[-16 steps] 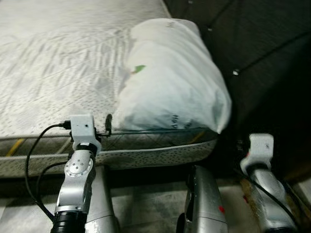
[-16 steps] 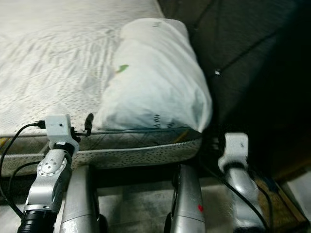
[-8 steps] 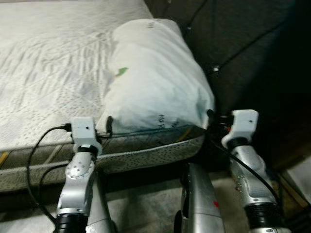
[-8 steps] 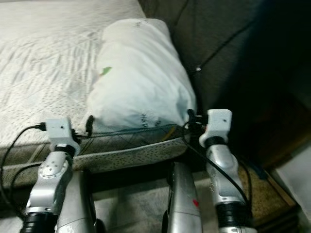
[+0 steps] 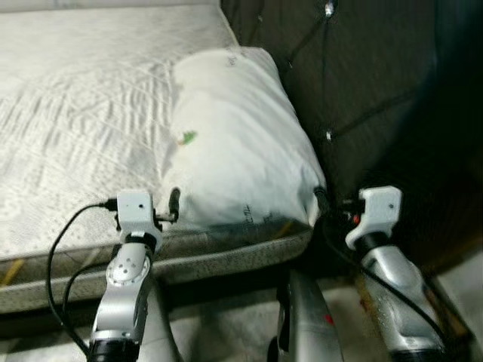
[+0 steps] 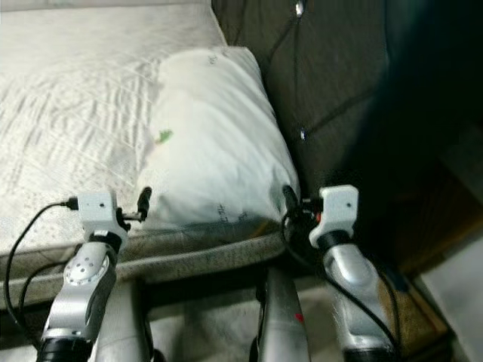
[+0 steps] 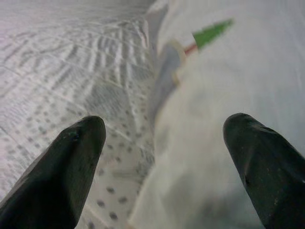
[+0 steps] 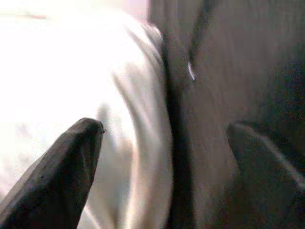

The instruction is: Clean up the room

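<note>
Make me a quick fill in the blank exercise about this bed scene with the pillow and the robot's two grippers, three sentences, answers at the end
1. The white pillow lies on the mattress against the dark tufted ____.
2. The left gripper has its fingers ____, at the pillow's near corner.
3. The small printed mark on top of the pillow is ____ in colour.

Missing words: headboard; open; green
</note>
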`<state>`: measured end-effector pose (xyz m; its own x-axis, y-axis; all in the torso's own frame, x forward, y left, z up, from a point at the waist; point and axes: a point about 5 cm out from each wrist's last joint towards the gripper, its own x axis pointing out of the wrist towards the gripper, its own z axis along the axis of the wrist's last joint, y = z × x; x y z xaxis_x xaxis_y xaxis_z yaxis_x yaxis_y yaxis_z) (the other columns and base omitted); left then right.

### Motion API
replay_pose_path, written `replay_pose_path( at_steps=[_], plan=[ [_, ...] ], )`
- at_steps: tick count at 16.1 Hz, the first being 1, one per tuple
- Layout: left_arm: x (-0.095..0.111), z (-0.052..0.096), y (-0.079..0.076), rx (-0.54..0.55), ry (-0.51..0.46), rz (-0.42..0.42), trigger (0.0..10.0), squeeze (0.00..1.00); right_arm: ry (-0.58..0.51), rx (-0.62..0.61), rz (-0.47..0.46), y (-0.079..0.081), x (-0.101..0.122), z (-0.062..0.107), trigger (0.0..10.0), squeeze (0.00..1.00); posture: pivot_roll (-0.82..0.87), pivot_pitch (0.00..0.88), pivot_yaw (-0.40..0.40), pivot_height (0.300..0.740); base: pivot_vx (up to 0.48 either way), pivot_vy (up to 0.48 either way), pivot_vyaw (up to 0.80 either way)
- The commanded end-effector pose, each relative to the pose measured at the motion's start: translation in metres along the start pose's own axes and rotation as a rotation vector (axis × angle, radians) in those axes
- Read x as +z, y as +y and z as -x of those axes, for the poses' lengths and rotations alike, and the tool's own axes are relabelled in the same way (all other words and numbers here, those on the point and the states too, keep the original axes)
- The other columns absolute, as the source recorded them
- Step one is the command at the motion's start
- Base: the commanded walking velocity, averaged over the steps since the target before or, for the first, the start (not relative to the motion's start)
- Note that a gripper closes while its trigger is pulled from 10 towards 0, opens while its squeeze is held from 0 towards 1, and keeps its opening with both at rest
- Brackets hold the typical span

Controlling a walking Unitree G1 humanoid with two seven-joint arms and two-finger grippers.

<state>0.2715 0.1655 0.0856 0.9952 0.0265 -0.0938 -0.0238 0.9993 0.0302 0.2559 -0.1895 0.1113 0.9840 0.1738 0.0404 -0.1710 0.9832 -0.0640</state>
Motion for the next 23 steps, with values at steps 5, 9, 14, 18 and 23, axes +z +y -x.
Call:
replay_pose_path(
  at_steps=[5,9,14,18,23],
  plan=[
    [0.007,-0.003,0.007,-0.015,-0.011,-0.036,10.0,0.0,-0.048,0.109,-0.015,0.016,0.015,0.012,10.0,0.0,-0.01,0.0,-0.008,0.668,0.0,0.0,0.0],
    [0.008,-0.005,0.004,-0.029,-0.014,-0.033,10.0,0.0,-0.093,0.113,-0.036,0.027,0.028,0.0,10.0,0.0,-0.01,0.0,0.0,0.712,0.0,0.0,0.0],
    [0.014,-0.008,0.003,-0.039,-0.038,-0.043,10.0,0.0,-0.149,0.07,-0.023,0.031,0.04,-0.027,10.0,0.0,0.0,0.0,-0.004,0.74,0.0,0.0,0.0],
    [0.02,-0.012,0.013,-0.027,-0.055,-0.062,10.0,0.0,-0.147,0.021,-0.017,0.026,0.042,-0.04,10.0,0.0,0.01,0.0,-0.016,0.74,0.0,0.0,0.0],
    [0.011,-0.005,0.006,-0.034,-0.03,-0.041,10.0,0.0,-0.13,0.017,-0.019,0.031,0.034,-0.039,10.0,0.0,0.01,0.0,-0.009,0.74,0.0,0.0,0.0]
  ],
)
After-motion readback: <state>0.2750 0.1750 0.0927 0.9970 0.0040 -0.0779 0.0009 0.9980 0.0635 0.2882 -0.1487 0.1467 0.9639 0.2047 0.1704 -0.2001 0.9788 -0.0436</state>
